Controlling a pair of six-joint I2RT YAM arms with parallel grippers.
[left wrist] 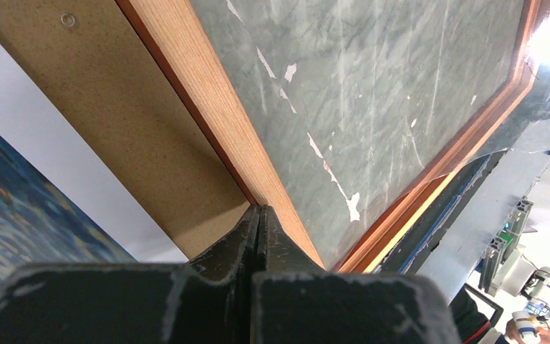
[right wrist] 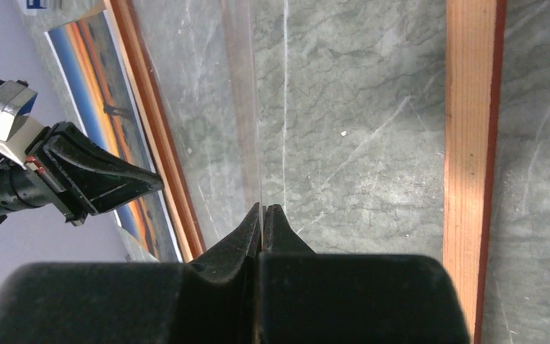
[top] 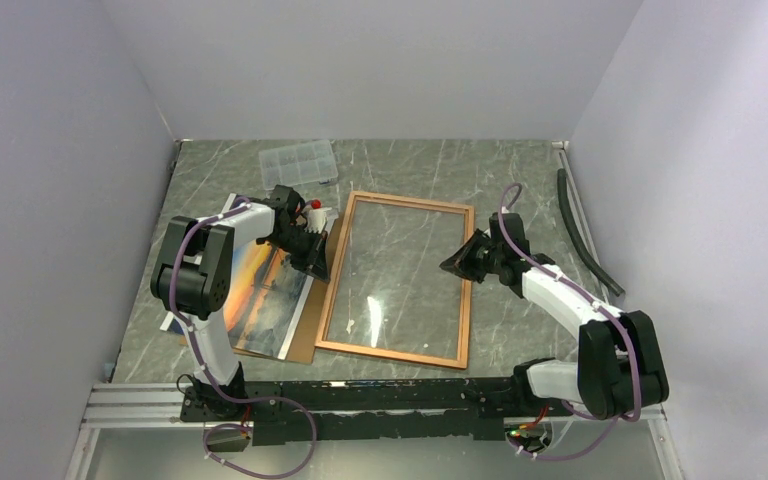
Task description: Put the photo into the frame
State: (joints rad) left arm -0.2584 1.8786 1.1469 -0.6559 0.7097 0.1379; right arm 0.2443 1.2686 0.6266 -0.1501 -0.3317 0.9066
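Now the right gripper pinches the pane edge of the frame. Left gripper, closed and empty, sits at its left border.

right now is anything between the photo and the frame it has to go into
Yes. The left fingers, shut, sit over the left rail of the frame beside the photo. The clear pane covers the opening, its right edge seemingly pinched by the right fingers.
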